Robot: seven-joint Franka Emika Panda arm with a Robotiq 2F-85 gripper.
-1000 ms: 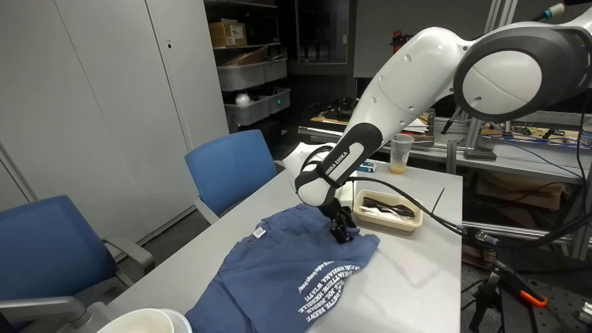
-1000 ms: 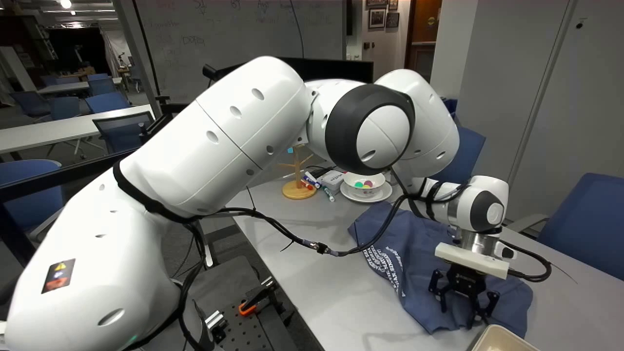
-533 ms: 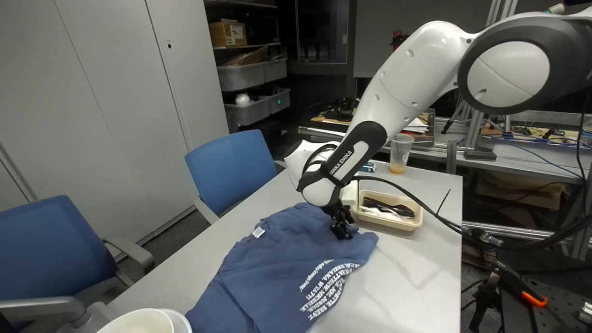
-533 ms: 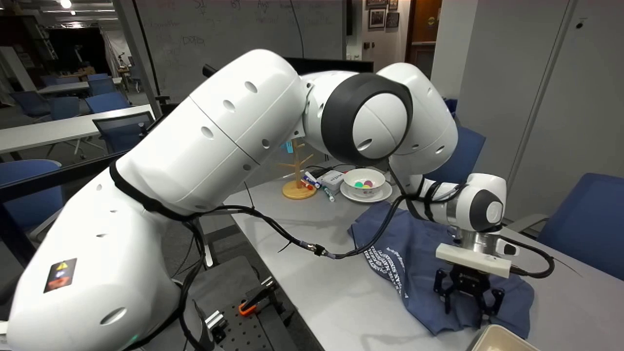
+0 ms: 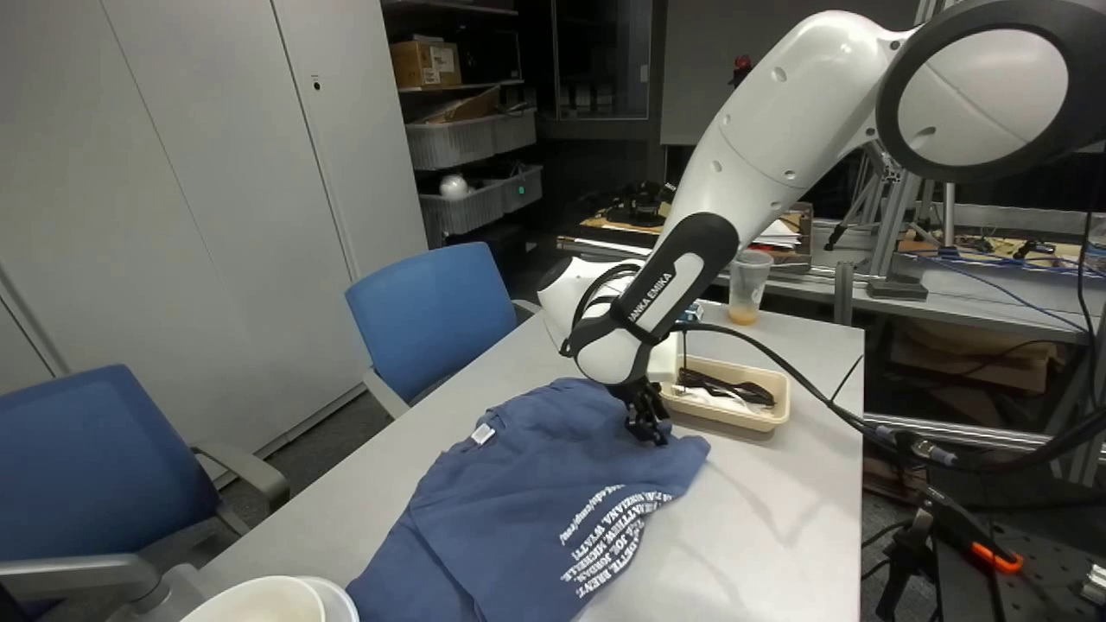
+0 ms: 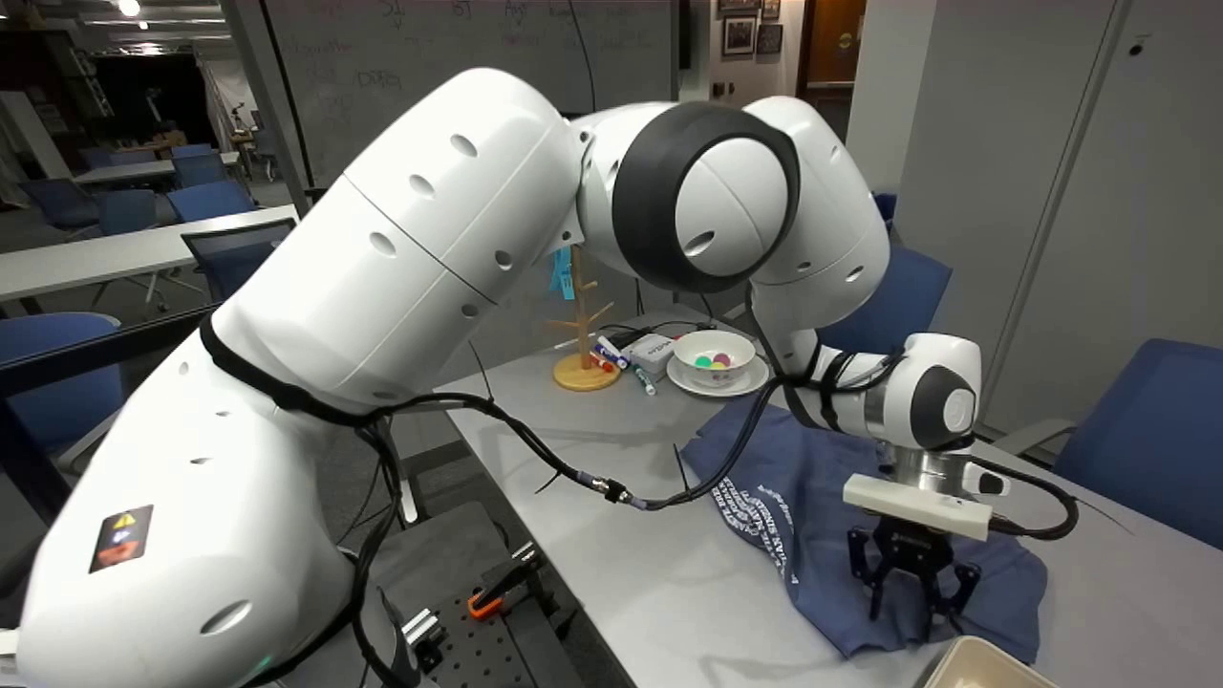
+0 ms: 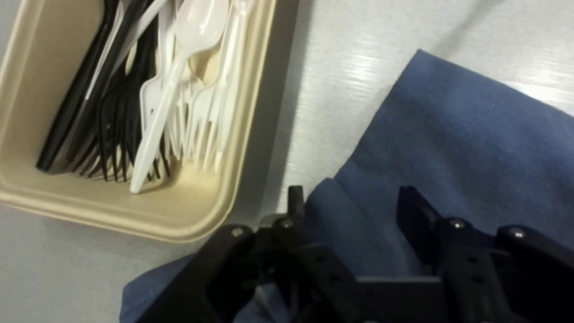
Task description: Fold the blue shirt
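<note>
The blue shirt (image 5: 518, 492) lies spread and wrinkled on the table in both exterior views, its white lettering toward one long edge. My gripper (image 6: 902, 623) points down over the shirt's end near the tray. In the wrist view the gripper (image 7: 351, 192) stands open, its fingers well apart. A rounded fold of the shirt (image 7: 358, 224) shows between them. One finger (image 7: 295, 199) is beside the fold's edge, and the opposite finger (image 7: 415, 220) is over the cloth. Whether the fingers touch the fabric cannot be told. The arm hides part of the shirt.
A beige tray (image 7: 197, 199) of plastic cutlery sits close beside the gripper. Behind it stands a clear cup (image 5: 749, 294) with some orange liquid. A bowl (image 6: 712, 373) on a plate and a wooden stand (image 6: 585, 375) occupy the far end. Blue chairs (image 5: 432, 315) line one side.
The gripper has shifted slightly toward the tray and the upper arm has risen. The jaws have narrowed slightly. The shirt lies almost unchanged.
</note>
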